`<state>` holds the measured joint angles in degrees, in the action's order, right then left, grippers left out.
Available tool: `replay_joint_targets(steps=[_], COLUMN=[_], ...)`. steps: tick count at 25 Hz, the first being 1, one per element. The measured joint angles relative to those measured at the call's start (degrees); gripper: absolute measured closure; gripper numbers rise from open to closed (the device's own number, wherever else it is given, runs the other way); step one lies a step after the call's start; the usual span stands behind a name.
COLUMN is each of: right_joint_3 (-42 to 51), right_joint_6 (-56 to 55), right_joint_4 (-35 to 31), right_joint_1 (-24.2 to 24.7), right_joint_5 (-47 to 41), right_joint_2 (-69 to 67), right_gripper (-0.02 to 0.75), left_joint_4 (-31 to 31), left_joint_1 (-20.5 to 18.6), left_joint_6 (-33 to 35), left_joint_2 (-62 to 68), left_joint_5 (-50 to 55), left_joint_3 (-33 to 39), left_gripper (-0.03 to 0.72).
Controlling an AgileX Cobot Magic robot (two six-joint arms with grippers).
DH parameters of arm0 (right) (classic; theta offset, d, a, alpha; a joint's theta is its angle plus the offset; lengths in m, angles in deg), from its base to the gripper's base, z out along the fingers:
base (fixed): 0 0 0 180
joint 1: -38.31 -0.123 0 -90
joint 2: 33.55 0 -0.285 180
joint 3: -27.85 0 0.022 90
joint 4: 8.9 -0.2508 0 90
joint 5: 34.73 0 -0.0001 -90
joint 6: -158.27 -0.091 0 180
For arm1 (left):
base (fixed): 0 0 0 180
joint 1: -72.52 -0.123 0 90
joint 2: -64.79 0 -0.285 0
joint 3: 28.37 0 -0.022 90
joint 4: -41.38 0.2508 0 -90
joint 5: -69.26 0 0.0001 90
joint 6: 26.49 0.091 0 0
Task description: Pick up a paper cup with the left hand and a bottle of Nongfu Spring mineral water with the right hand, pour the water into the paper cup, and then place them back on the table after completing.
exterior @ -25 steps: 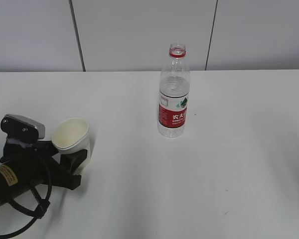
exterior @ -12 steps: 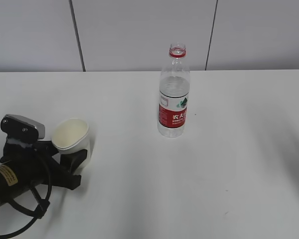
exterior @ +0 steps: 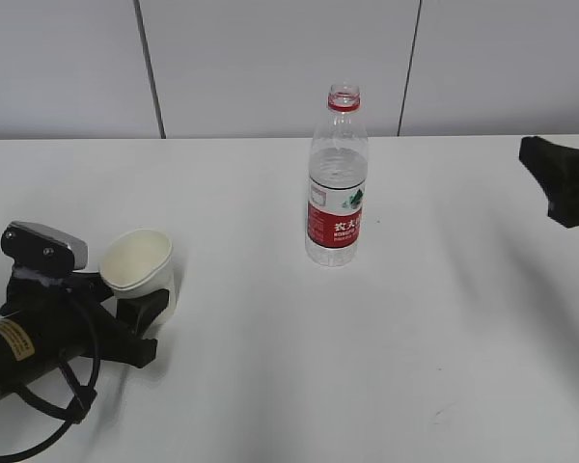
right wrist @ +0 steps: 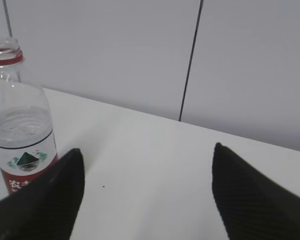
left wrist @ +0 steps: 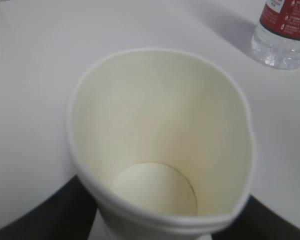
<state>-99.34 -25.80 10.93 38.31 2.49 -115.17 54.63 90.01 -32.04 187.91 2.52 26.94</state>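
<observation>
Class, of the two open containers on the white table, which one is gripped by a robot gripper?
The white paper cup, clamped by the left gripper; the clear plastic bottle stands free.

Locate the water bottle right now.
In the exterior view the water bottle stands upright on the white table just right of centre, uncapped, between the paper cup at left and the right claw at the right edge.
</observation>
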Motion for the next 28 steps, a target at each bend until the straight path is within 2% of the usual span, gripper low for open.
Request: replay_joint_targets(steps=[4,13,23,28], right_joint_3=[-0.7,-9.1,-16.0,-20.0], right_joint_6=[-2.3,-12.7,-17.4,-17.4], right_joint_4=[5.2,20.0,28.1,28.8], right_joint_1=[0.0,0.0,-0.1,-3.4], right_joint_5=[4.9,11.0,14.2,14.2], right_joint_2=[-6.8,-21.8,-31.7,-35.2], right_gripper=[0.150,0.150,0.150,0.150], left_joint_4=[0.0,0.0,0.0,0.0], left_joint_1=[0.0,0.0,0.0,0.0], left_joint_6=[0.0,0.0,0.0,0.0], left_joint_2=[0.0,0.0,0.0,0.0], left_joint_5=[-0.1,-0.1,-0.1,-0.1], left_joint_3=[0.0,0.0,0.0,0.0], left_gripper=[0.281,0.282,0.282,0.282])
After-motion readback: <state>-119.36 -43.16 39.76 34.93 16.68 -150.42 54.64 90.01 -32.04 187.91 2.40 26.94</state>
